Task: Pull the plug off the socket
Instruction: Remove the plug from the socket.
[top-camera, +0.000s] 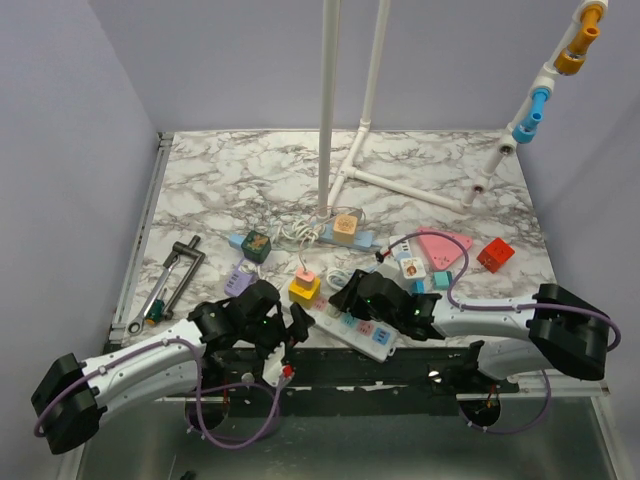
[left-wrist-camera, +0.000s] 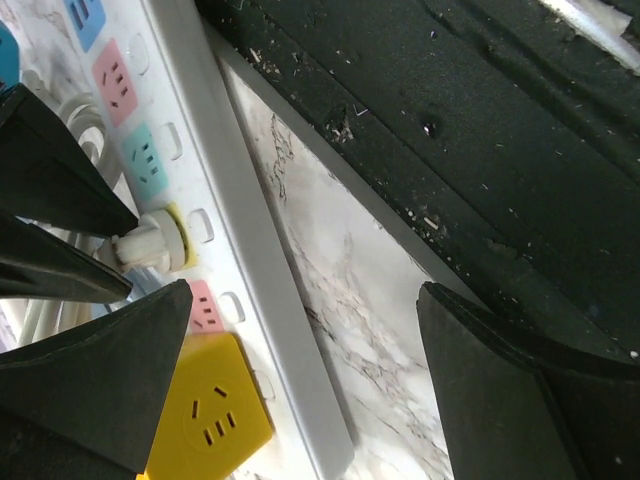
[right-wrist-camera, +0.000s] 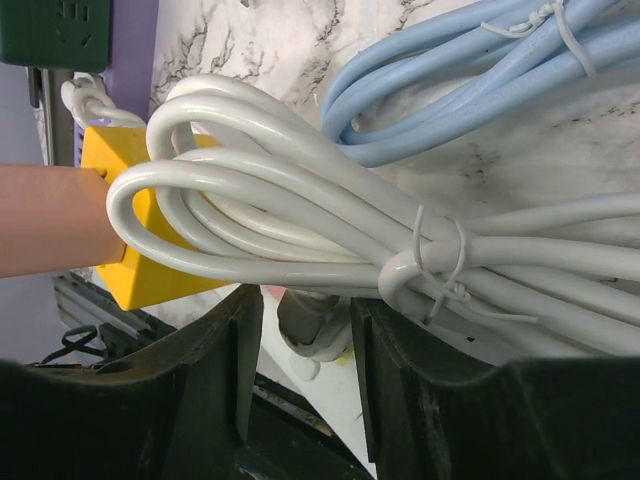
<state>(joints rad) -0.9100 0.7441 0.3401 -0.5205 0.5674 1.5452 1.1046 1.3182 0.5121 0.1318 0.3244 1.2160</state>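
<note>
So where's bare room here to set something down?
Bare marble at the back left, between the side rail and the white pipe stand. Crowded around the power strip and cables, where the right gripper is closing on the plug.

Right claw (right-wrist-camera: 305, 310): the plug (right-wrist-camera: 315, 335) sits in the open gap between its fingers. A tied white cable bundle (right-wrist-camera: 300, 200) crowds the space just ahead, with a yellow adapter (right-wrist-camera: 150, 280) off to one side. Left claw (left-wrist-camera: 300, 380): wide gap over bare marble tabletop (left-wrist-camera: 340, 290); the power strip (left-wrist-camera: 230, 230) runs under one finger.
</note>
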